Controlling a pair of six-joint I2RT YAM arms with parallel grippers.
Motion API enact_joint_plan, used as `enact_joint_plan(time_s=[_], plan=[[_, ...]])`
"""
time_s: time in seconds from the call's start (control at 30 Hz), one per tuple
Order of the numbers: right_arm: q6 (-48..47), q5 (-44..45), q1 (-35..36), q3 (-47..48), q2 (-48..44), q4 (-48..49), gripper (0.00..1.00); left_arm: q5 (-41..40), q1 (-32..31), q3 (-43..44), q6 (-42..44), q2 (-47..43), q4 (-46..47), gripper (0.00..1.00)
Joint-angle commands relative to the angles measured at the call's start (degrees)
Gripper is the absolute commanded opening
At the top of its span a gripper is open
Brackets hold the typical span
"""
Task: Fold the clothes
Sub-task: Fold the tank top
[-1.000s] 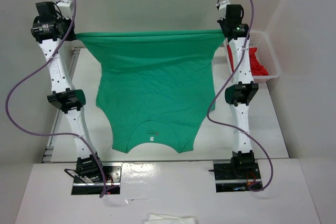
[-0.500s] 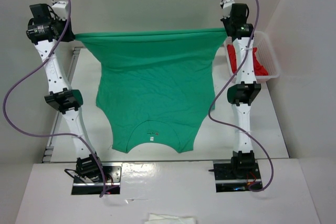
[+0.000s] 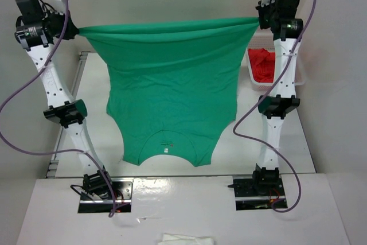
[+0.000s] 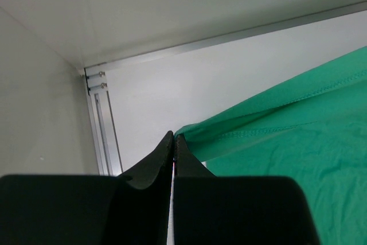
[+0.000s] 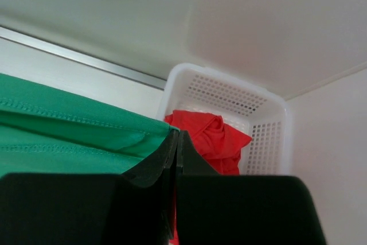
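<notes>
Hanging between the two raised arms, the green shirt (image 3: 172,96) was stretched by its hem into a nearly straight line high over the far side of the table (image 3: 97,136). Its body draped down and toward the near edge, front side up and faintly wrinkled, with the sleeveless armholes curving in at either side. The neckline pointed at the arm bases, and the small white neck label (image 3: 165,151) showed just inside the collar. Whether that collar end rested on the table or hung just above it could not be told.

The left gripper (image 3: 72,28) was clamped on the hem's left corner. Its wrist view showed the black fingers (image 4: 152,167) pressed together, with a bunched fold of green cloth pinched at their tips. The right gripper (image 3: 257,21) was likewise closed tight on the hem's right corner, the stitched edge running off to the left of its tips.

Beyond the right arm, at the table's right side, stood a white perforated basket (image 5: 269,124) holding a crumpled red garment (image 5: 212,136), apart from the shirt
</notes>
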Motion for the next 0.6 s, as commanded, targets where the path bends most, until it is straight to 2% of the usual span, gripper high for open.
enact_joint_plan(time_s=[0.0,0.23,0.4,0.57], plan=[[0.85,-4.72,-1.04,2.29,-6.46,-2.91,0.00,4.40,2.40,1.37,2.33,-5.79,0.81,0.00],[-1.79,-8.59,-1.57,2.29,-7.86,-10.55,0.00,11.61,5.40,1.37,8.03,-5.79,-5.24,0.00],[-3.63,-12.98,-2.71,2.29,-6.64,-15.66,0.00,16.79,9.43,1.37,7.43,-3.77,-6.13,0.00],[-4.15,-15.36,-2.71,-3.93,-10.67,-15.66,0.00,18.03,10.06,-1.43,8.83,-6.66,-6.13,0.00]])
